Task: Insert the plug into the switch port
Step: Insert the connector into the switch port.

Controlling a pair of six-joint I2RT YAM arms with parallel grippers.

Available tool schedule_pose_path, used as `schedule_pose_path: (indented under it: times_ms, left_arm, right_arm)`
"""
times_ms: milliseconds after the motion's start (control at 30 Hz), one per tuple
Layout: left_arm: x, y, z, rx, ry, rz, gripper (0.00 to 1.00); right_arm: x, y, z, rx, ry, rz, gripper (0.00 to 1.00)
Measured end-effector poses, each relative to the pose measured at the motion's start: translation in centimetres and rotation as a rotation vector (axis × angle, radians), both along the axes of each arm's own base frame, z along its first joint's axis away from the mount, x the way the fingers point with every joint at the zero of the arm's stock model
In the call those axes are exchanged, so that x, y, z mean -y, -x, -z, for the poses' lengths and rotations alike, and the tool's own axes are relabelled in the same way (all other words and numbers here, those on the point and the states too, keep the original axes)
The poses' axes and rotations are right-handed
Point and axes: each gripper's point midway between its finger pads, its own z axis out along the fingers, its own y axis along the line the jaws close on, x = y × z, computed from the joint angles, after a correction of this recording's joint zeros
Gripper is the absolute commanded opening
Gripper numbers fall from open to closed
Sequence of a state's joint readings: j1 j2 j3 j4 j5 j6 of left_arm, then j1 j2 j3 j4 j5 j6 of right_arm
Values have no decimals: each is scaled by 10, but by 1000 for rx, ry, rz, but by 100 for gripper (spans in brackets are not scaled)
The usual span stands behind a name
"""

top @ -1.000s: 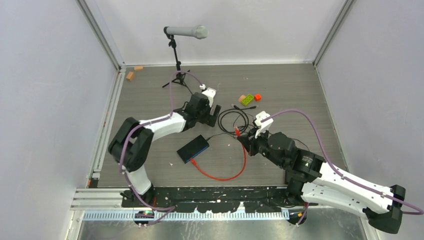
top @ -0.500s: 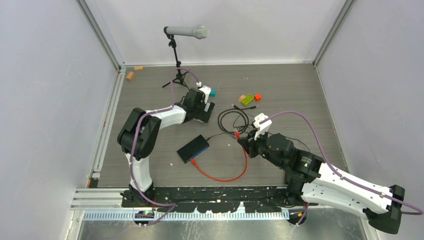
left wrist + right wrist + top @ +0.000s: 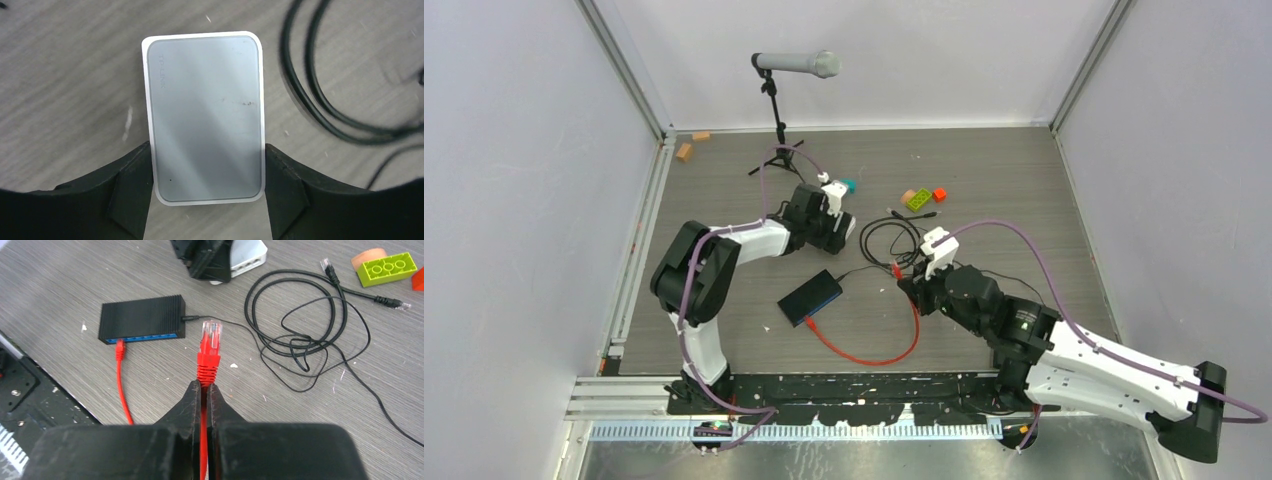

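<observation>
My right gripper [image 3: 204, 387] is shut on the thin red cable [image 3: 864, 355] just behind the plug [image 3: 211, 335]. The clear tip of the plug [image 3: 896, 266] points to the back, past the black switch [image 3: 141, 317], and hangs above the table, to the right of it. The switch [image 3: 810, 297] lies flat, and the ports [image 3: 145, 336] sit along its blue edge. The cable's other red plug [image 3: 120, 347] sits in the leftmost port. My left gripper [image 3: 207, 165] is closed on the sides of the white rounded box [image 3: 205, 110], behind the switch [image 3: 836, 228].
A coil of black cable [image 3: 894, 238] lies between the grippers, with a thin black lead running into the switch's side. A green brick [image 3: 918, 199], a red brick [image 3: 940, 194] and a teal block [image 3: 849, 186] lie further back. A microphone stand [image 3: 779, 130] stands at the back.
My left gripper has come down and closed on the white box. My right gripper has barely moved, still holding the red cable.
</observation>
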State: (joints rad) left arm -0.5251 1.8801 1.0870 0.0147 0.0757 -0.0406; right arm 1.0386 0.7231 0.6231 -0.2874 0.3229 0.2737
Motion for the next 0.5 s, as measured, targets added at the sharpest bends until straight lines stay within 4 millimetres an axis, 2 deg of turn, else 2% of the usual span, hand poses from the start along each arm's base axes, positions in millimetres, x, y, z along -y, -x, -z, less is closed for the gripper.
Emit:
schedule_pose_path:
  times_ms: [233, 500]
  left_arm:
    - [1, 47, -1, -54, 70, 103, 46]
    - [10, 74, -2, -87, 94, 163, 44]
  right_arm:
    - [0, -11, 31, -53, 117, 28, 1]
    - [4, -32, 60, -148, 157, 67, 0]
